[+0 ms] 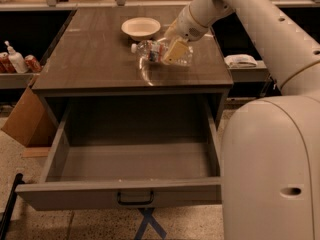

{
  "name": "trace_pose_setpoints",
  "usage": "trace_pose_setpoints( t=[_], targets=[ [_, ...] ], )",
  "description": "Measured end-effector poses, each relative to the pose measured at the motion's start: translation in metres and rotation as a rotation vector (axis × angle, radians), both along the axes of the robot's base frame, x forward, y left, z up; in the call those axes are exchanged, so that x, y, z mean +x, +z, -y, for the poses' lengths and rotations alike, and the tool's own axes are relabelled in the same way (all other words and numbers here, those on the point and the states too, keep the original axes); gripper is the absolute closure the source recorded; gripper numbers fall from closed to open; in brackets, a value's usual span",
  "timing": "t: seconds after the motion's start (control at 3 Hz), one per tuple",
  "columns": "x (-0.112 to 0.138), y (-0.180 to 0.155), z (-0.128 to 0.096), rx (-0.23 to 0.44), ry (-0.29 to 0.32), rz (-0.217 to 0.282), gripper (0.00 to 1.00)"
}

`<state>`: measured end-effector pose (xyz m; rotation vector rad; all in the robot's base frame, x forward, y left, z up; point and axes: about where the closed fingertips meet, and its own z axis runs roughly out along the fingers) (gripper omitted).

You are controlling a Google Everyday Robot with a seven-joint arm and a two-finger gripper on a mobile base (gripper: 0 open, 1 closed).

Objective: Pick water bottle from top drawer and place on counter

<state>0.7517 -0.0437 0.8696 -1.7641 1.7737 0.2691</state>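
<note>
At the far left, a white pump bottle [15,60] and red cans [33,63] are seen on a side shelf, with a cardboard box [24,118] below them; none of these is involved in the task. The top drawer [75,196] is pulled fully out, and no bottle is seen inside it.

Above it, the counter [95,59] is reached by the arm from the right. A pale bowl [141,28] is set toward the back of the counter. Just in front of the bowl, the water bottle [150,50] is found on its side, low over the counter or resting on it, with its white cap pointed left. The gripper [176,53] is placed across the bottle's right half. Whether it is clamped on the bottle or already slackened cannot be told.

The step in hand is judged to be the set-down. The bottle's side should be left on the wood with the grip eased. Because the bottle is round and light, it may be sent rolling toward the front edge and the open drawer, so it should not be bumped. The gripper should then be lifted straight up, so that the bottle is not dragged and the bowl is not nudged.
</note>
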Motion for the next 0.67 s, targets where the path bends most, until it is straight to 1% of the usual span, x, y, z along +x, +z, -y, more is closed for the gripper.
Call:
trace_pose_setpoints(
  t=[0.33,0.67],
  targets=[
    [-0.005,0.016,0.017,0.007,-0.019,0.026,0.0],
    [-0.015,0.039,0.04,0.002,-0.047,0.065,0.0]
  ],
)
